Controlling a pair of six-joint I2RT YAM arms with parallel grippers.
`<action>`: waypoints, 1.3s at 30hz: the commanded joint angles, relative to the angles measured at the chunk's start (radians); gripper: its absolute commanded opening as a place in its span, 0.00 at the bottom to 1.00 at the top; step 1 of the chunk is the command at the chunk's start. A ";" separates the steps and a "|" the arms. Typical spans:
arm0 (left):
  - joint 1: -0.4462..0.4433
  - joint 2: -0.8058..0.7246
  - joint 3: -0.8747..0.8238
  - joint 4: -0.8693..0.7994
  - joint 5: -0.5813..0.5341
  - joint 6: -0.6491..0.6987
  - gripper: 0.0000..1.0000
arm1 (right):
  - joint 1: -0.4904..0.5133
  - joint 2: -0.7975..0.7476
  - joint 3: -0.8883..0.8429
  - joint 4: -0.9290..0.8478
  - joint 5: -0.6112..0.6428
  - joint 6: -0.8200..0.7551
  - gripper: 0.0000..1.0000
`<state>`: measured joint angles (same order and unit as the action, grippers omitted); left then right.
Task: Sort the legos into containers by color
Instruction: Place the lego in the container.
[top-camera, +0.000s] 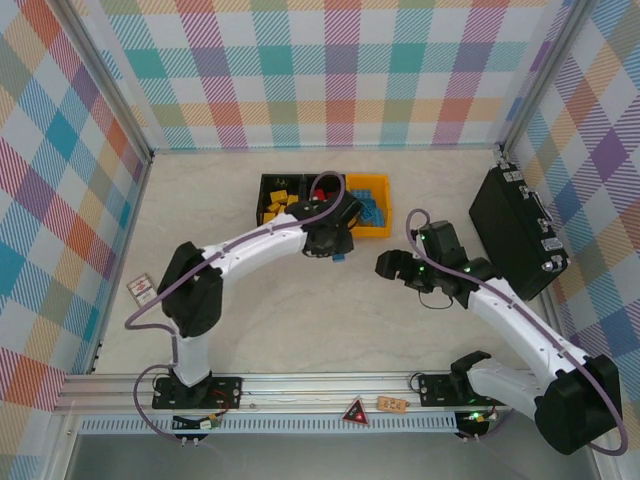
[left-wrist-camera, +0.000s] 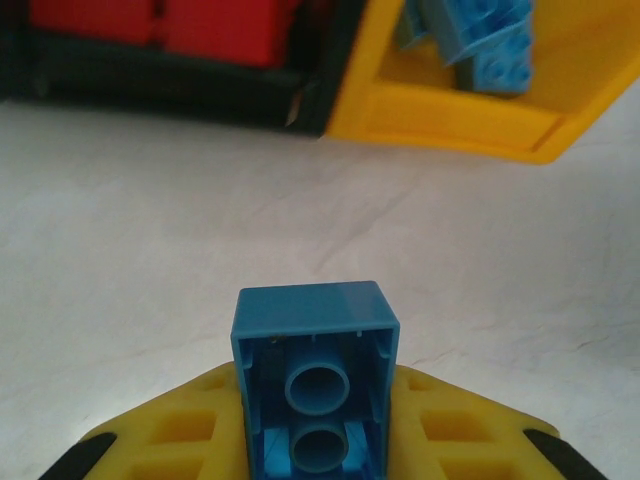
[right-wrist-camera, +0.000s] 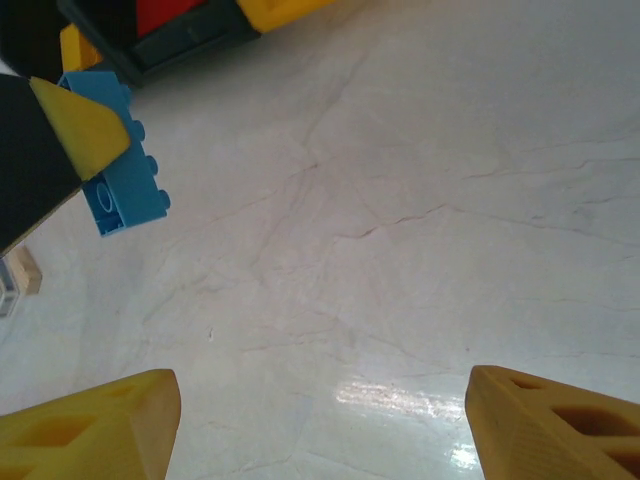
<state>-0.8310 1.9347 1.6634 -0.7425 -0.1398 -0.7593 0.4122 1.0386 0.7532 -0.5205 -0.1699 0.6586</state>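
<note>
- Gripping a blue brick (left-wrist-camera: 315, 385), the left gripper (top-camera: 336, 246) is closed on it, hollow underside shown to the wrist view.
- The yellow-orange bin (left-wrist-camera: 450, 110), holding blue legos (left-wrist-camera: 485, 55), lies near, at upper right; its front wall must be cleared.
- The brick's long axis seems crosswise to the fingers.
- The right gripper (right-wrist-camera: 320, 420) is held open and empty over bare table (right-wrist-camera: 420, 180), farther from the bin.

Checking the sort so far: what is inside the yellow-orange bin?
Blue legos lie inside the yellow-orange bin; no other colour shows. The left arm covers its near-left corner, so anything there is hidden.
</note>
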 joint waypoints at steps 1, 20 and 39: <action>-0.012 0.073 0.128 -0.058 0.004 0.076 0.25 | -0.043 -0.005 0.043 -0.019 0.019 0.015 0.75; 0.076 0.488 0.695 -0.042 0.069 0.127 0.26 | -0.152 0.068 0.078 0.034 0.014 -0.011 0.75; 0.118 0.613 0.806 0.123 0.138 0.103 0.32 | -0.170 0.122 0.089 0.059 0.006 -0.004 0.75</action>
<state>-0.7231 2.5298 2.4325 -0.6453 -0.0162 -0.6579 0.2485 1.1645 0.8135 -0.4641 -0.1646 0.6659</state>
